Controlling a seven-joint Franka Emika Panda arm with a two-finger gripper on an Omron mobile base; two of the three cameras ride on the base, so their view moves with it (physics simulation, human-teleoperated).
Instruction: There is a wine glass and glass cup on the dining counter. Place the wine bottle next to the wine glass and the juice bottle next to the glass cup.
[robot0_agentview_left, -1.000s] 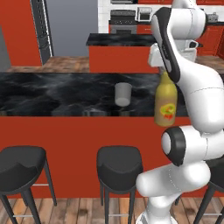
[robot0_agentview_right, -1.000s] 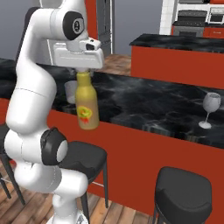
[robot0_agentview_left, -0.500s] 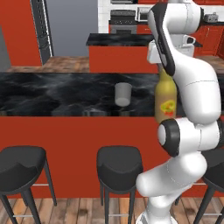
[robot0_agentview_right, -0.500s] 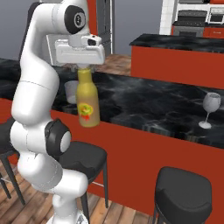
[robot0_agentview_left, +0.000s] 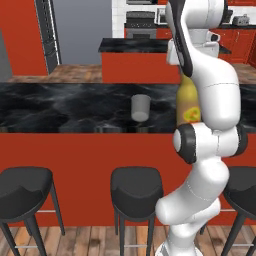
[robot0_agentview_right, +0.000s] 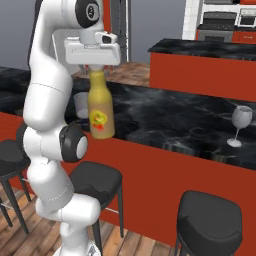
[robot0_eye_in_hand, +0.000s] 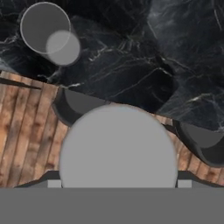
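My gripper (robot0_agentview_right: 96, 67) is shut on the neck of the yellow-orange juice bottle (robot0_agentview_right: 101, 117), which hangs upright above the front edge of the dining counter (robot0_agentview_right: 175, 120). In the left base view my arm hides part of the juice bottle (robot0_agentview_left: 189, 107). The grey glass cup (robot0_agentview_left: 140, 108) stands on the dining counter (robot0_agentview_left: 60, 107), a little left of the bottle and farther back. In the hand view the glass cup (robot0_eye_in_hand: 46, 28) is at the upper left. The wine glass (robot0_agentview_right: 240, 125) stands far to the right. The wine bottle is out of view.
Black stools (robot0_agentview_left: 136, 187) (robot0_agentview_right: 95, 180) (robot0_agentview_right: 207, 215) line the counter's near side, with a wooden floor (robot0_eye_in_hand: 22, 131) beneath them. A shorter red island (robot0_agentview_left: 140, 62) with a black top stands behind the counter.
The arm's middle links have swung left and closer to the base. The bottle has stayed in the grip and risen. The cup and the wine glass have not moved.
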